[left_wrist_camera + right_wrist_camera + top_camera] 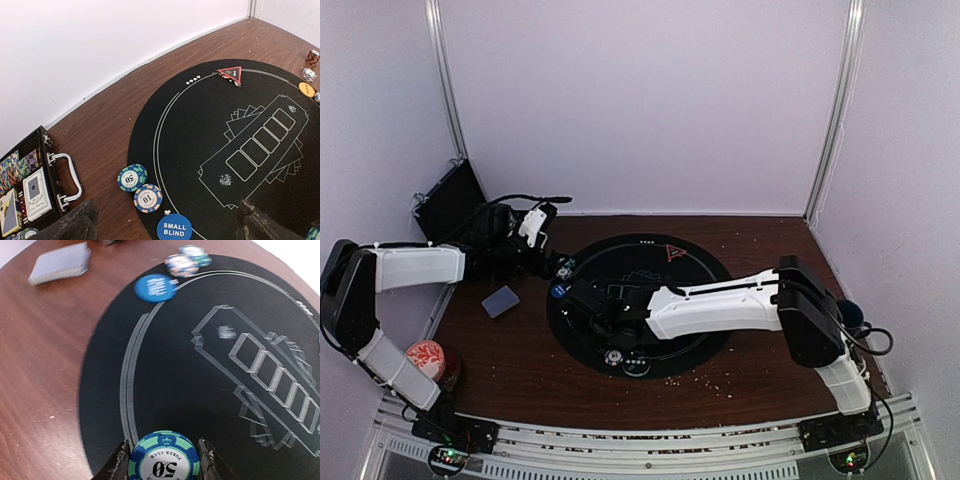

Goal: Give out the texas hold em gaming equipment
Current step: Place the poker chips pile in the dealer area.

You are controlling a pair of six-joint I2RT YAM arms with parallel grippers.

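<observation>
A green-and-blue "50" poker chip [164,460] sits between the fingers of my right gripper [164,454], which is shut on it just above the near-left part of the black round mat [165,365]. In the top view that gripper [604,320] hangs over the mat's left half. My left gripper [166,212] is open and empty over the mat's left edge. Below it lie a "50" chip [132,177], a "10" chip [148,198] and the blue "SMALL BLIND" button [174,227]. The red triangle marker [230,74] lies at the far rim and an orange button [306,89] at the right rim. A deck of grey-blue cards [501,300] rests left of the mat.
An open black case [30,190] with chips and card decks lies at the back left. Two chips [626,361] sit at the mat's near edge. A red-topped can [425,358] stands at the front left, and a dark blue mug [850,312] at the right behind my right arm.
</observation>
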